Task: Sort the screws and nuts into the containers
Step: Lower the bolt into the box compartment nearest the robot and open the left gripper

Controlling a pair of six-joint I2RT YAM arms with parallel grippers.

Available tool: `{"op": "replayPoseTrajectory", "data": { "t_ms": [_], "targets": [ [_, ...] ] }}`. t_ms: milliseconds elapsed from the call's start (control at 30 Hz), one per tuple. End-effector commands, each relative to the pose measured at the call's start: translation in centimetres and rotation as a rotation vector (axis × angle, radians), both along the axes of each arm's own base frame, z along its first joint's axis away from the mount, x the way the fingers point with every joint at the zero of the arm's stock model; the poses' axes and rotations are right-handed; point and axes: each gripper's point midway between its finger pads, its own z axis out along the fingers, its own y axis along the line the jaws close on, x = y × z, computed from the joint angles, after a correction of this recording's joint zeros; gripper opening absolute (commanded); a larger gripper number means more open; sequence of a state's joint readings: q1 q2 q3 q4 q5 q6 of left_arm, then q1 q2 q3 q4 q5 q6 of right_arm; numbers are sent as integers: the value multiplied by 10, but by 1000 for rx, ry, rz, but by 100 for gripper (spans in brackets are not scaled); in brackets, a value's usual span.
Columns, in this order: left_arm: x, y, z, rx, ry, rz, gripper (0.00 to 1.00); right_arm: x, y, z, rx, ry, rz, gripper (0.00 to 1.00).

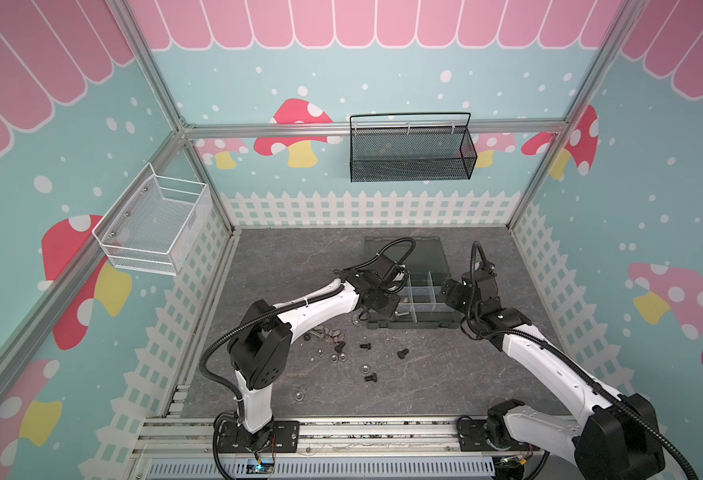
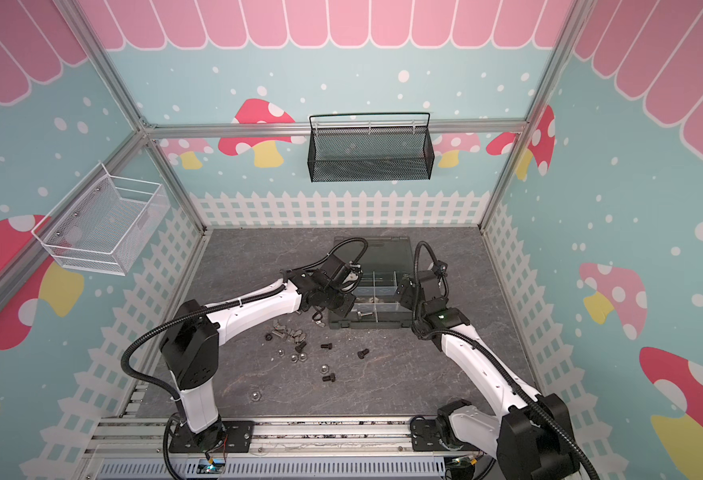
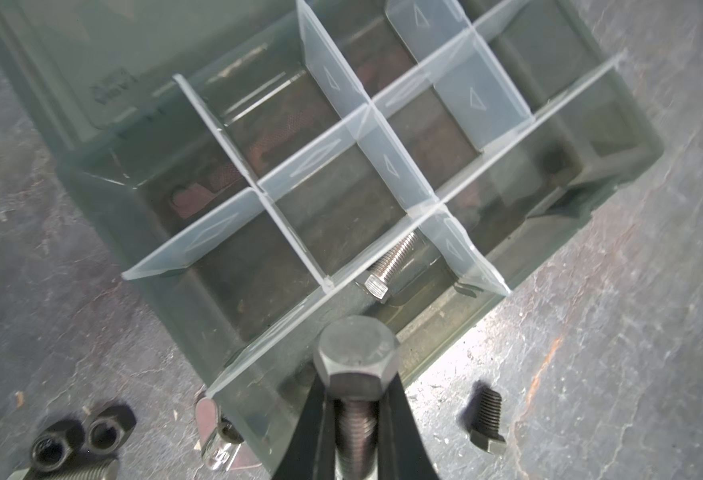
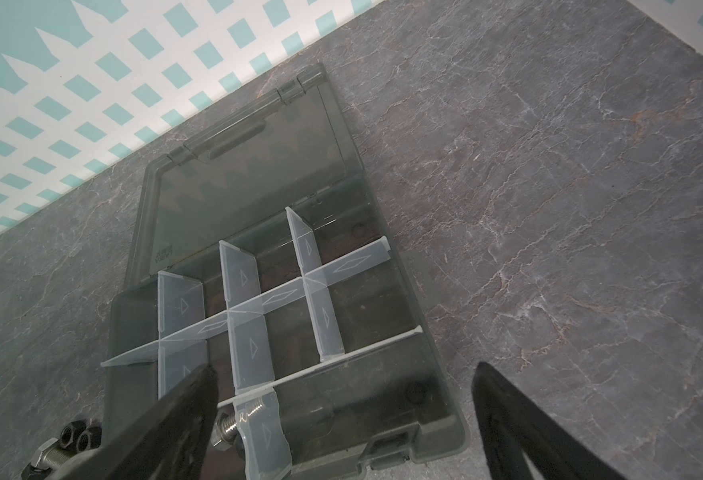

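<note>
Left jaws: were clamped on the shaft of a screw (image 3: 356, 361), and its head was held out over the near wall of the box (image 3: 432, 320).
Right jaws: were held wide apart above the box, with nothing gripped.
Box: was set open on the bench (image 1: 445, 374), with its lid (image 1: 420, 253) laid flat behind.
Compartment: one silver screw (image 3: 391, 264) was laid in a near one.
Loose screws (image 1: 402, 353) and nuts (image 3: 104, 432): were spread on the bench in front of the box.
</note>
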State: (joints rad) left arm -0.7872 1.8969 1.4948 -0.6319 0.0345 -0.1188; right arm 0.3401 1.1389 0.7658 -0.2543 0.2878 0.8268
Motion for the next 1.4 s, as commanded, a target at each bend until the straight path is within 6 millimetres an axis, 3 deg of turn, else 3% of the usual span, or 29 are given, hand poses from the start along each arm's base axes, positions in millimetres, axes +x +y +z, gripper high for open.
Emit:
{"op": "replayPoseTrajectory", "data": {
  "t_ms": [0,767,1067,1200,1367],
  "targets": [
    [-1,-8,-6,39,-31,-100,4,-3,-3,1,16,0,-20,97],
    [-4,-1,-52,161,-13,-177,11,1,5,-13,36,39,-2,97],
    [-4,-1,-48,151,-15,-168,34,2,5,-17,34,47,-2,97],
    [-3,-2,-41,137,-24,-155,36,2,5,-17,32,46,-3,97],
    [-1,-2,-16,96,-56,-126,37,4,4,-15,23,41,-3,97]
  ]
}}
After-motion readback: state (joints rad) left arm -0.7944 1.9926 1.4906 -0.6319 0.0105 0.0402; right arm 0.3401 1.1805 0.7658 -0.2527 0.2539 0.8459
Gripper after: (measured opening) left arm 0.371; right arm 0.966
